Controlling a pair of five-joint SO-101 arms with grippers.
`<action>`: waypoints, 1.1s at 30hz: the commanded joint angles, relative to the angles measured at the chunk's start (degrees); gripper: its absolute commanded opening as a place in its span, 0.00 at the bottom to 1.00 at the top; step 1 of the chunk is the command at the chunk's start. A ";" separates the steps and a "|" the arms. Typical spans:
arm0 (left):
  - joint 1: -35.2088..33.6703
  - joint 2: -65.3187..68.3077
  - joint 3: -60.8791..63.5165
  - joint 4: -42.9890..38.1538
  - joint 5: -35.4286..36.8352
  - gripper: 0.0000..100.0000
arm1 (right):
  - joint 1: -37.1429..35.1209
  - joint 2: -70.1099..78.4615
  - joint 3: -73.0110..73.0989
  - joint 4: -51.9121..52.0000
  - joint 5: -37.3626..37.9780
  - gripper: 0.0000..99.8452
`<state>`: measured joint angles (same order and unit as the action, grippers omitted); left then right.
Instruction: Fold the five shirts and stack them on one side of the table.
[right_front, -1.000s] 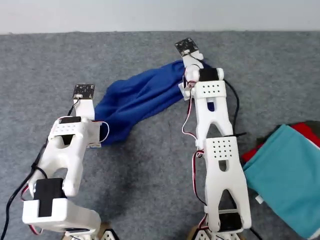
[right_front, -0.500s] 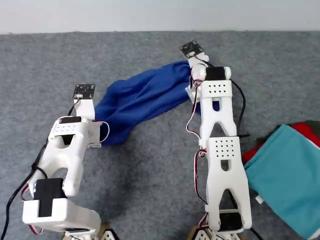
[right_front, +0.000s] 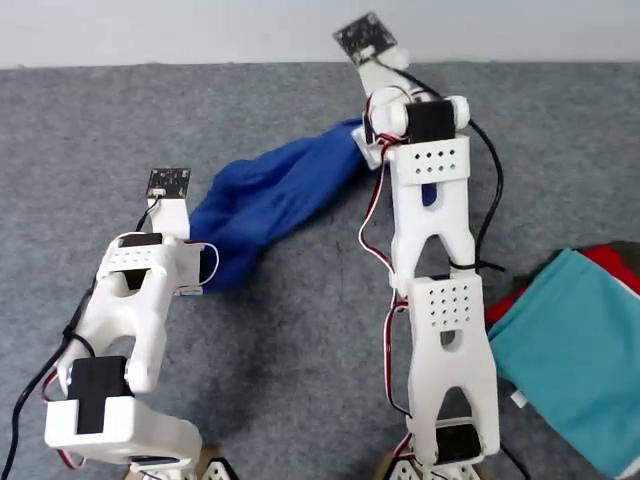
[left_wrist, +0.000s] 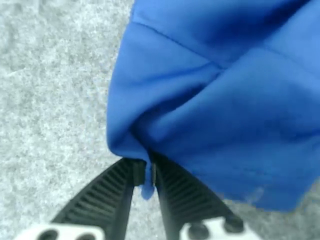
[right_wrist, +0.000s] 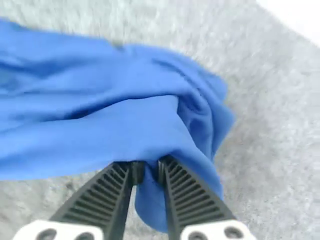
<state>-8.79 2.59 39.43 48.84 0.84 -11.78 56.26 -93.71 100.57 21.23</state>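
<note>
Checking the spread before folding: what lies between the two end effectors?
The bunched blue fabric shirt stretches between them, one end clamped in the left end effector, the other in the right end effector, as the high view shows.

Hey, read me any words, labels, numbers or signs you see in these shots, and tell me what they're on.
None can be read.
The blue shirt is plain.
Any print on the wrist circuit boards is too small to tell.
</note>
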 joint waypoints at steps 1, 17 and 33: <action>0.09 -1.05 -0.22 -0.44 0.26 0.01 | -1.63 -7.60 -1.93 2.51 -1.23 0.01; 0.00 -31.65 -23.60 28.48 0.35 0.01 | -3.65 -33.98 11.87 2.59 -1.23 0.01; -0.09 -78.15 -45.23 36.57 0.26 0.01 | -3.65 -91.47 66.99 2.42 -0.88 0.01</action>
<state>-8.88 -72.13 2.33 85.14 1.01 -15.65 -23.82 -32.62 100.66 20.62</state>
